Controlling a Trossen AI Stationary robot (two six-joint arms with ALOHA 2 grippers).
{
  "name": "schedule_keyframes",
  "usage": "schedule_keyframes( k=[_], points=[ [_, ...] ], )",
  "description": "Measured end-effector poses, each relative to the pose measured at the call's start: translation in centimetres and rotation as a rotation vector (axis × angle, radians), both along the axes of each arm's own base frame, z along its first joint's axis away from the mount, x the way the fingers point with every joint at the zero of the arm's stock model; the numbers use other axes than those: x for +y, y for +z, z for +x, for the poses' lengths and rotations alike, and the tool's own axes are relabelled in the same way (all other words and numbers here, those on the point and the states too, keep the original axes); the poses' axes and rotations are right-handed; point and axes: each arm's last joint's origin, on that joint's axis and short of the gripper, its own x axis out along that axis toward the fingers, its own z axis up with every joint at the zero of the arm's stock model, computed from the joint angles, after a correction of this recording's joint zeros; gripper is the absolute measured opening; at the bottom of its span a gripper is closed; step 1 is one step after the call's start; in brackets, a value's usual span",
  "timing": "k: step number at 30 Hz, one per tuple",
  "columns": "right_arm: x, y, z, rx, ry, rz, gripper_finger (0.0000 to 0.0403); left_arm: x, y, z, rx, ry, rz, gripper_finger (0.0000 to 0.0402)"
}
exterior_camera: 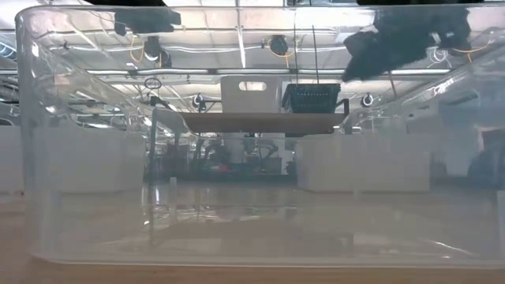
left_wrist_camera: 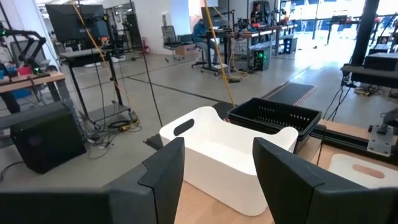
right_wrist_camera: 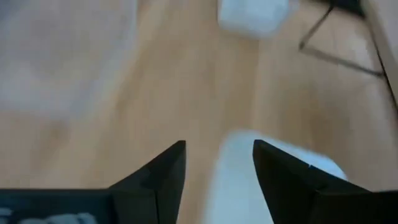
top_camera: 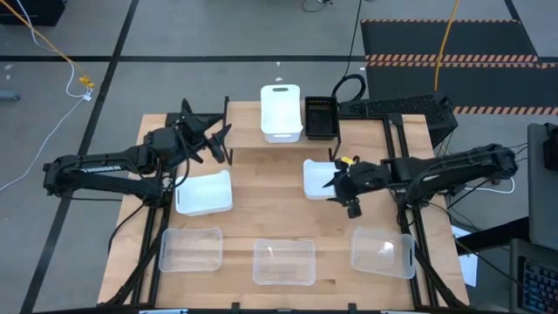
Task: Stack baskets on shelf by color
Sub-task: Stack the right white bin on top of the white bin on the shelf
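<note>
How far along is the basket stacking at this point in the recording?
Early. A white basket and a black basket sit on the shelf. Neither open gripper holds anything: right gripper hangs by a white basket on the table, left gripper near the shelf. Another white basket and three clear baskets remain.

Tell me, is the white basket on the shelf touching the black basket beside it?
Cannot tell. In the high view the white basket and the black basket sit side by side on the shelf with no clear gap, but contact is not plain; the left wrist view overlaps them.

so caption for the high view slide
White basket and black basket on shelf; right claw open over another white basket.
</note>
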Motion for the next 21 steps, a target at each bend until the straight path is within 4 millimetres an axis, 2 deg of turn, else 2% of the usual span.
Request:
schedule_keyframes(
  k=[6,9,16,21],
  points=[
    [-0.5,1.0,-0.2,0.38,0.139,-0.347,0.0163,0.0,0.1,0.0,-0.008,0.001,0.009,0.0191],
    [-0.8,0.4,-0.8,0.566,0.267,-0.474,0.0153,0.0,0.1,0.0,-0.002,0.001,0.012,0.0191],
    [-2.2,-2.1,-1.6,0.793,0.378,-0.555,0.0148,0.0,0.1,0.0,0.011,0.001,0.022,0.0191],
    [-2.8,-3.1,-2.2,0.886,0.408,-0.681,0.0143,0.0,0.0,0.0,0.014,0.001,0.021,0.0191]
  ],
)
